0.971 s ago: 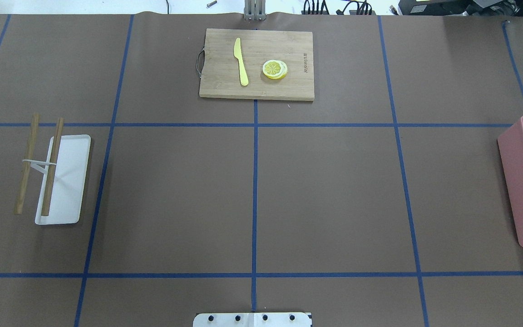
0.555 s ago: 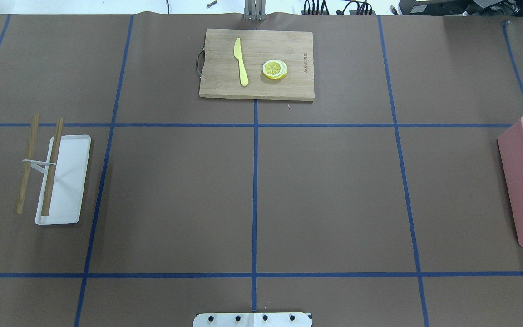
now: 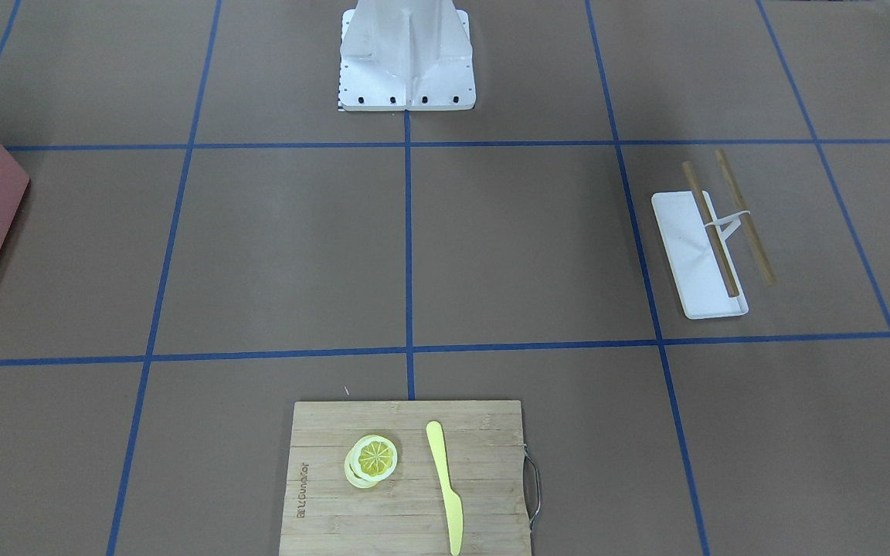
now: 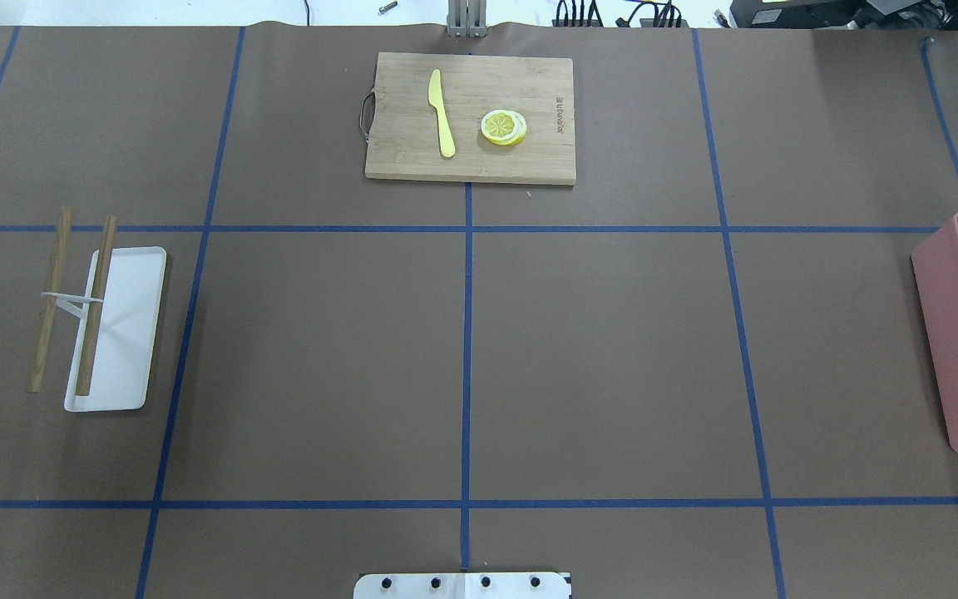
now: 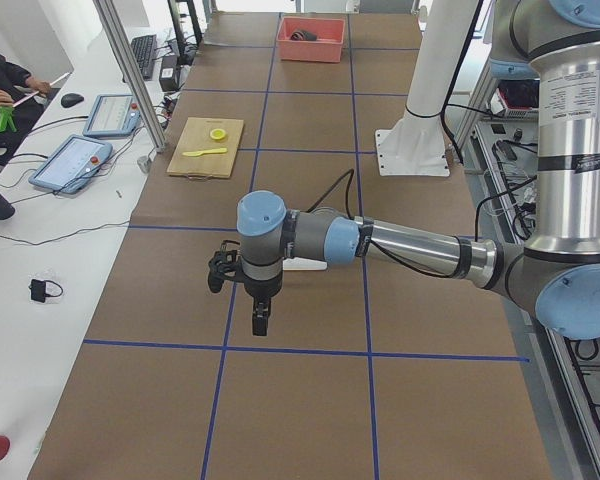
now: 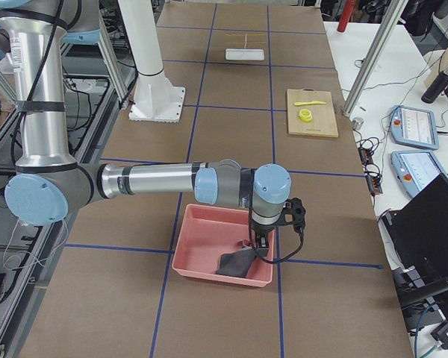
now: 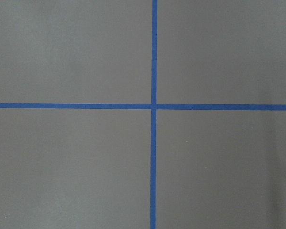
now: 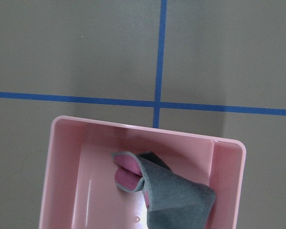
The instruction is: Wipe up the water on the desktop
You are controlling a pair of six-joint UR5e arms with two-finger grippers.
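Note:
The brown desktop [image 4: 612, 358] with blue tape lines shows no water that I can make out. A grey cloth with a pink underside [image 8: 171, 191] lies bunched in a pink bin [image 8: 66, 167] at the table's right end. In the exterior right view my right gripper [image 6: 258, 242] hangs above the bin; I cannot tell if it is shut. My left gripper [image 5: 260, 322] hangs over a tape crossing at the table's left end; I cannot tell its state. Neither wrist view shows fingers.
A bamboo cutting board [image 4: 396, 150] at the far middle carries a yellow knife [image 4: 441, 112] and lemon slices [image 4: 503, 127]. A white tray [image 4: 125, 349] with two wooden sticks [image 4: 95, 308] lies at the left. The robot's base [image 3: 406, 62] stands at the near edge.

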